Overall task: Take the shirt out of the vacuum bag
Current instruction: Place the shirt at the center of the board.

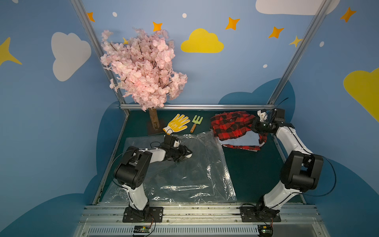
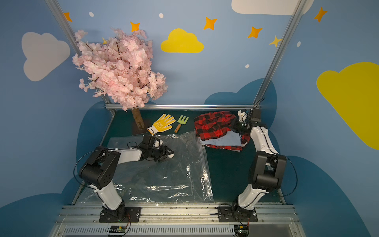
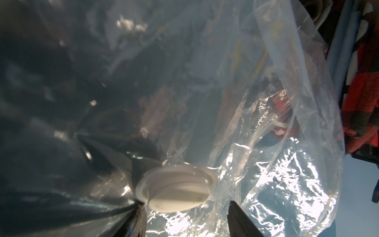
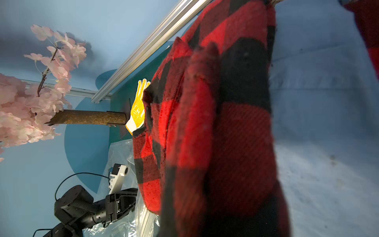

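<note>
the left claw (image 1: 187, 153) hangs low over the vacuum bag (image 1: 184, 180), its jaws fairly wide with the round white valve disc (image 3: 176, 188) between them. one finger sits close against the disc's rim and the other stands clear of it. the clear bag spreads beneath and behind this claw on the dark table (image 1: 250, 174), with its zip-seal strip (image 1: 224, 170) ahead of the tips. the right claw (image 1: 255, 125) is pinched narrow on the red-and-black plaid shirt (image 1: 229, 125). the shirt lies outside the bag, bunched just beside that claw, one edge lifted in its grip.
</note>
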Controlling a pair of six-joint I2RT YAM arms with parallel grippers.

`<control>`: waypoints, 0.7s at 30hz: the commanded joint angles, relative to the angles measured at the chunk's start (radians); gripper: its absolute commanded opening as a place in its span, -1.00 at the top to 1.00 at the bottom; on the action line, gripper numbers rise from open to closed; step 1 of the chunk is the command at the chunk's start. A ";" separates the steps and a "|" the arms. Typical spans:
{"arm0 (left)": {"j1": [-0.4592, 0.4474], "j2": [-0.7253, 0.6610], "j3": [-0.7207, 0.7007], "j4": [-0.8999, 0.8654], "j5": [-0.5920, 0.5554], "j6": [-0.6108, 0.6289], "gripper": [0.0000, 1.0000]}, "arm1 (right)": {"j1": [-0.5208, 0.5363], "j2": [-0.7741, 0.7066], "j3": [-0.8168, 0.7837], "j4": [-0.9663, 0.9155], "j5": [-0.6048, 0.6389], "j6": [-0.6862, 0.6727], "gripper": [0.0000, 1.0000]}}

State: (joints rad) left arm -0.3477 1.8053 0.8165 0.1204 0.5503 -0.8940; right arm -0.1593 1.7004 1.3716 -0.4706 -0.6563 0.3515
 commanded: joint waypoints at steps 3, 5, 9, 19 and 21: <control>-0.016 0.151 -0.073 -0.232 -0.198 0.029 -0.29 | -0.054 -0.014 -0.078 0.000 0.048 -0.051 0.56; -0.016 0.150 -0.071 -0.235 -0.198 0.030 -0.29 | -0.070 0.007 -0.082 -0.033 0.060 -0.056 0.28; -0.021 0.152 -0.058 -0.244 -0.197 0.036 -0.30 | -0.101 0.055 -0.080 -0.076 0.091 -0.048 0.04; -0.039 0.173 0.035 -0.289 -0.198 0.062 -0.32 | -0.148 -0.042 -0.080 -0.090 0.200 -0.001 -0.48; -0.040 0.180 0.065 -0.298 -0.199 0.071 -0.33 | -0.148 -0.086 -0.100 -0.081 0.217 0.015 -0.60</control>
State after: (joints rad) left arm -0.3698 1.8534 0.9268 0.0219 0.5396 -0.8604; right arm -0.3008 1.7035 1.2858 -0.5407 -0.4923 0.3458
